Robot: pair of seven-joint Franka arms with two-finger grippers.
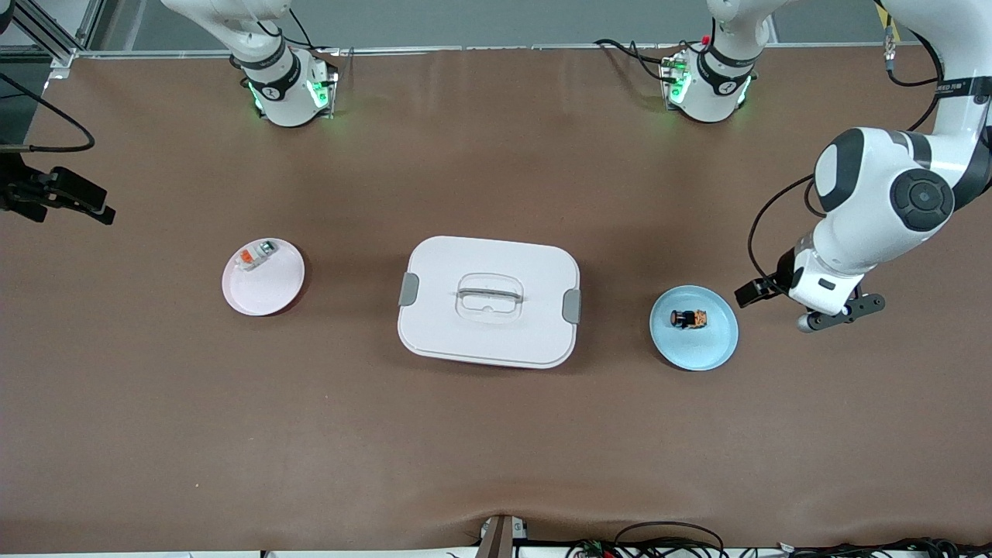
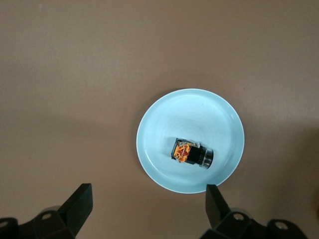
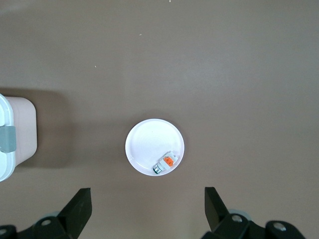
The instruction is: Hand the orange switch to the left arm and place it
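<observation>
**A:** Nearest to the front camera lies the blue plate [image 1: 694, 328], toward the left arm's end of the table, and the orange switch [image 1: 689, 318] lies on its side on that plate.

**B:** And the box [image 1: 489, 301]?

**A:** It stands closed in the middle, between the blue plate and the pink plate [image 1: 263, 277]. On the pink plate lies a pale piece [image 1: 255, 256] with an orange patch.

**B:** Where are the grippers?

**A:** The left gripper [image 2: 148, 203] hangs in the air just beside the blue plate, jaws fully apart, holding nothing. The right gripper [image 3: 147, 204] is high over the table near the pink plate, also wide open and empty.

**B:** So which step is it?

**A:** I think the very end, the retreat; nothing is grasped any more. Next, the left gripper should move farther away from the plate, leaving the switch there.
</observation>
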